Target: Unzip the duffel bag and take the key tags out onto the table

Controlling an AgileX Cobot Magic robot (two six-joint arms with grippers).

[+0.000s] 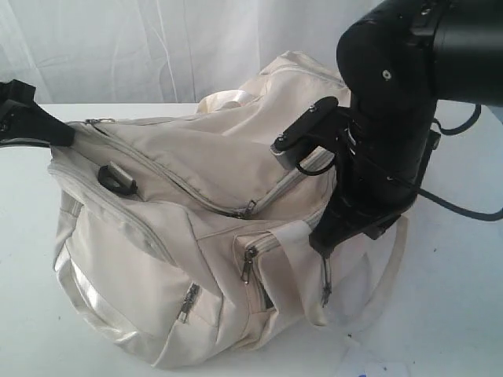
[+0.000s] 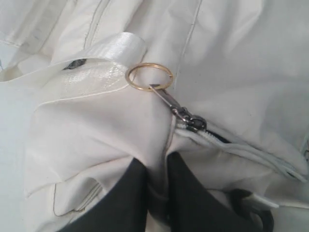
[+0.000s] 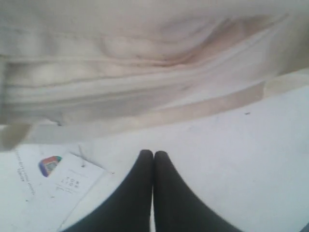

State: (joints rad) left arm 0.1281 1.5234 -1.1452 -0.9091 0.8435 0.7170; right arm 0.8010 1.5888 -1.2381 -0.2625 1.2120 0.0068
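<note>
Your left claw [image 2: 155,165] is clenched on a fold of the large cream-white fabric duffel bag [image 1: 204,157], at its 9 o'clock end in the exterior view. The gold metal ring [image 2: 148,76] on the grey zip slider [image 2: 193,121] lies just past those tips. The main zip runs from 10 towards 4 o'clock. Your right claw [image 3: 153,154] is clenched on nothing above the wide white table [image 1: 456,314], so the left is nearer. The bag lies slumped and creased, and no key tags show.

clear: table [image 1: 456,314] right of duffel bag [image 1: 196,204] | blocked: right arm [image 1: 377,157] over bag's end
</note>
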